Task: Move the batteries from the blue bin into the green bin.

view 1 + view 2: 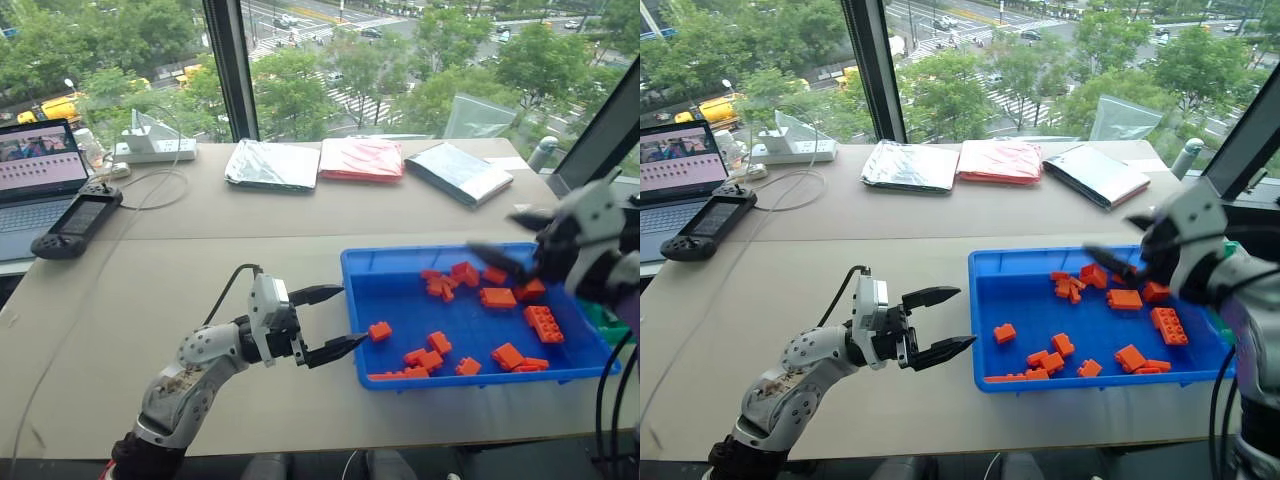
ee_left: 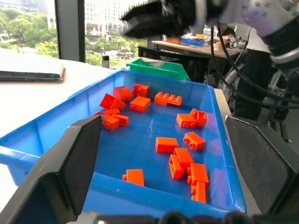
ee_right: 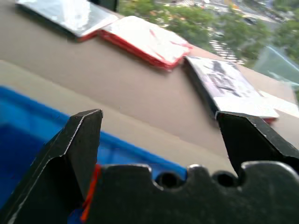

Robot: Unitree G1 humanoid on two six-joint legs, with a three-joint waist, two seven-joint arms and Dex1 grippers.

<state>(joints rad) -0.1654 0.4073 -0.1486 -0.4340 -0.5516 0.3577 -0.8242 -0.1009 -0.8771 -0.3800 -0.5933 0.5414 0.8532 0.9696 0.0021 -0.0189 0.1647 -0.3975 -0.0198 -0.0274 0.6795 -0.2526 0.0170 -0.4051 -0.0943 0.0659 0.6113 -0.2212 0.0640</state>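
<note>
The blue bin [image 1: 352,268] stands at the right of the table and holds several orange toy bricks [image 1: 498,297]. No batteries are visible in it; they are hidden or out of view. The green bin [image 2: 159,69] stands just beyond the blue bin's far right side, mostly hidden behind my right arm in the eye views. My left gripper [image 1: 350,317] hovers open just outside the blue bin's left wall, pointing at it, with nothing between its fingers [image 2: 79,158]. My right gripper [image 1: 495,235] hangs open and empty above the bin's back right part, pointing left.
Three flat packets lie along the back of the table: silver [image 1: 272,163], red [image 1: 361,158] and a dark-edged silver one [image 1: 460,172]. A laptop [image 1: 35,185], a handheld controller [image 1: 78,222] and a power strip [image 1: 155,150] with cables sit at the far left.
</note>
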